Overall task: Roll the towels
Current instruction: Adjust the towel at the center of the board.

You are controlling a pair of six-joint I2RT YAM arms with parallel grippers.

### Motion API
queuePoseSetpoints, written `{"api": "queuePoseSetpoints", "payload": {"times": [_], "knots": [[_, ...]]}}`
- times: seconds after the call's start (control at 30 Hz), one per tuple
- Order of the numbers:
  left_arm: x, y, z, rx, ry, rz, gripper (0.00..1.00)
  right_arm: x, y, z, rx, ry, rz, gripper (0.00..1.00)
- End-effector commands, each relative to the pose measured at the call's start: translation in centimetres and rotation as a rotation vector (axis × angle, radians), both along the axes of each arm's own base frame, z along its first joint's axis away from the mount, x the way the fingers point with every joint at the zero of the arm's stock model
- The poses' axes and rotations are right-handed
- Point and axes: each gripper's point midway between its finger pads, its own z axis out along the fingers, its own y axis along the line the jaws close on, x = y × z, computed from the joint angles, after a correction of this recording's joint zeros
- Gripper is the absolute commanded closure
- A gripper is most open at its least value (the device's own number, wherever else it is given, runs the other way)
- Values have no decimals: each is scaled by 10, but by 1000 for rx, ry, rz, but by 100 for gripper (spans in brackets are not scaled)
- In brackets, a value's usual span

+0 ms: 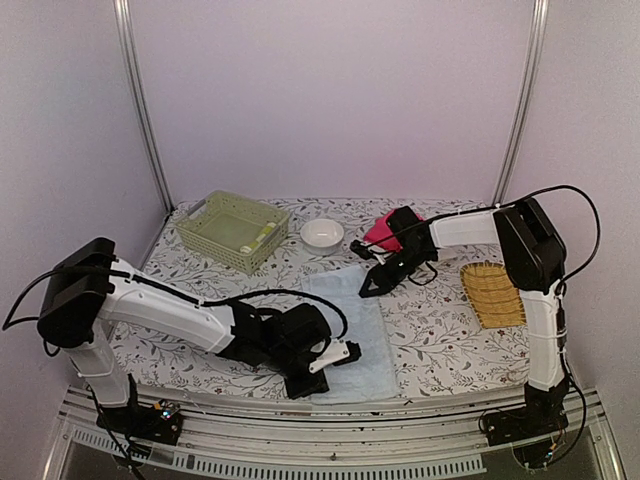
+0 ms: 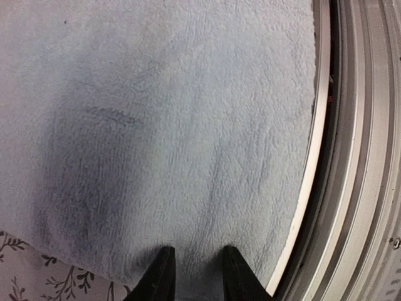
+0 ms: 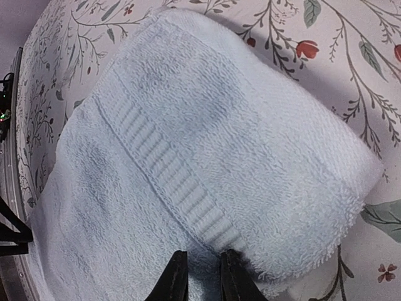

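Observation:
A pale blue towel (image 1: pixel 355 340) lies flat in the middle of the table. My left gripper (image 1: pixel 303 385) is at its near left corner. In the left wrist view the left gripper (image 2: pixel 195 251) has its tips down in the blue cloth (image 2: pixel 188 125) with its jaws part open, not yet pinching it. My right gripper (image 1: pixel 368 290) is at the towel's far right corner. In the right wrist view the right gripper (image 3: pixel 202 254) is nearly closed on the cloth (image 3: pixel 219 125) by a ribbed band (image 3: pixel 169 182). A bright pink towel (image 1: pixel 383 231) lies behind the right arm. A yellow-green roll (image 1: pixel 262 236) sits in the basket.
A pale green plastic basket (image 1: pixel 215 215) stands at the back left. A white round thing (image 1: pixel 322 233), like a bowl, sits beside it. A yellow woven tray (image 1: pixel 492 293) lies at the right. The table's metal front rail (image 2: pixel 351 188) runs right by the left gripper.

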Motion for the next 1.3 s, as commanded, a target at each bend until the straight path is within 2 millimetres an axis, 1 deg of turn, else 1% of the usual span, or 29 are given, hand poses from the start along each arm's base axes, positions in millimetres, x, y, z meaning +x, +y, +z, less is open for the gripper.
{"api": "queuePoseSetpoints", "payload": {"times": [0.0,0.1,0.23,0.3,0.4,0.57,0.67,0.77,0.87,1.0,1.03,1.07,1.1,1.13,1.17,1.2,1.23,1.27], "knots": [[13,6,15,-3,-68,45,69,15,-11,-24,-108,-12,-71,78],[24,4,27,-43,-100,62,67,24,-17,-28,-146,-29,-101,78],[36,6,32,-65,-114,83,66,38,-29,-34,-180,-40,-151,78],[39,7,34,-69,-117,86,66,45,-35,-38,-201,-40,-181,79],[40,7,37,-74,-124,85,66,48,-47,-48,-257,-35,-223,79],[44,10,39,-81,-133,102,64,53,-67,-48,-262,3,-287,79],[47,12,40,-95,-137,118,64,49,-61,-41,-205,26,-261,78],[51,12,39,-108,-132,131,63,46,-47,-25,-128,22,-198,73],[55,9,40,-118,-130,140,61,44,-36,1,-62,-20,-142,69],[59,7,43,-116,-151,140,58,42,-31,48,6,-95,-111,63],[60,6,46,-118,-158,136,57,40,-32,59,14,-117,-103,62],[61,6,47,-119,-165,134,56,37,-33,76,30,-148,-96,60],[62,5,49,-120,-170,130,55,32,-35,86,40,-167,-83,60],[61,4,50,-121,-170,121,51,28,-37,95,48,-190,-74,59],[58,2,52,-128,-164,105,37,23,-40,103,55,-221,-60,58],[54,-1,54,-141,-152,82,8,17,-42,110,62,-242,-50,57],[54,-4,57,-154,-160,73,2,10,-44,116,73,-256,-40,57],[54,-7,60,-167,-172,69,2,2,-47,122,83,-272,-22,57]]}}
